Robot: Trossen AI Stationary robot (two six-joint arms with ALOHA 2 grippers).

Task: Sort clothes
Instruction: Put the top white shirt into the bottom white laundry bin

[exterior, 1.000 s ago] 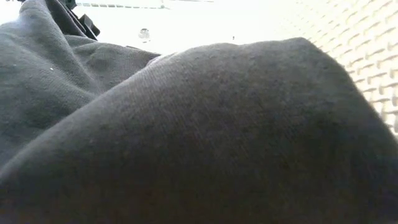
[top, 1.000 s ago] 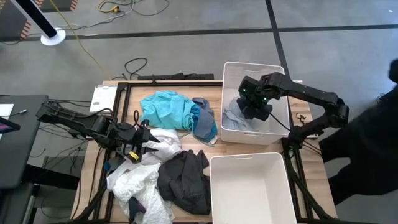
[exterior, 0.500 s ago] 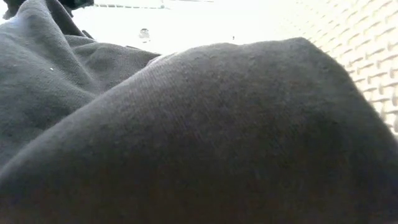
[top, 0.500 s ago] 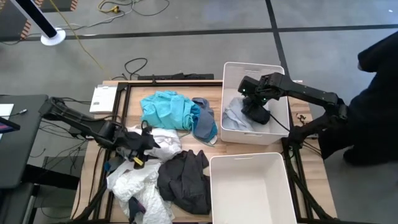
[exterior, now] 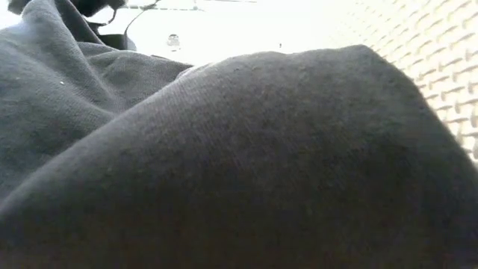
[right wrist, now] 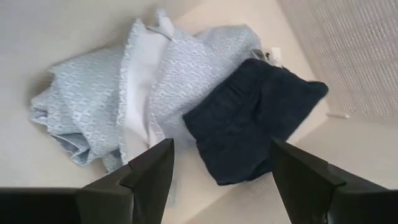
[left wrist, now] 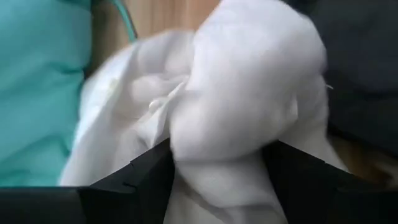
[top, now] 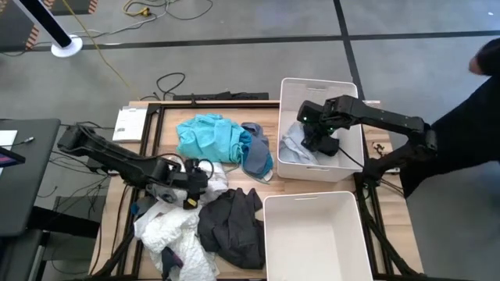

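The clothes lie heaped on the table's left half: a teal garment (top: 207, 136), a grey-blue one (top: 256, 152), a white one (top: 180, 226) and a dark grey one (top: 230, 222). My left gripper (top: 194, 176) (left wrist: 217, 180) stands open at the white heap's far end, with a bunch of white cloth (left wrist: 242, 93) between its fingers. My right gripper (top: 316, 136) (right wrist: 221, 162) hangs open inside the far bin (top: 316, 84), above a pale blue garment (right wrist: 118, 93) and a small dark garment (right wrist: 249, 118) that lies partly on it. My left gripper has its open fingers on either side of a rounded bunch of the white garment (left wrist: 217, 143). The cloth fills the gap and lies against the inner sides of both fingers (left wrist: 152, 174). The bunch rests on the heap, not lifted.
A second white bin (top: 269, 234) stands at the near right of the table. The dark grey garment (exterior: 224, 164) covers nearly the whole low view, with a bin's lattice wall (exterior: 448, 75) beside it. A person in dark clothes (top: 469, 117) stands past the table's right edge.
My left gripper has come down onto the far end of the white heap. The person at the right has shifted about.
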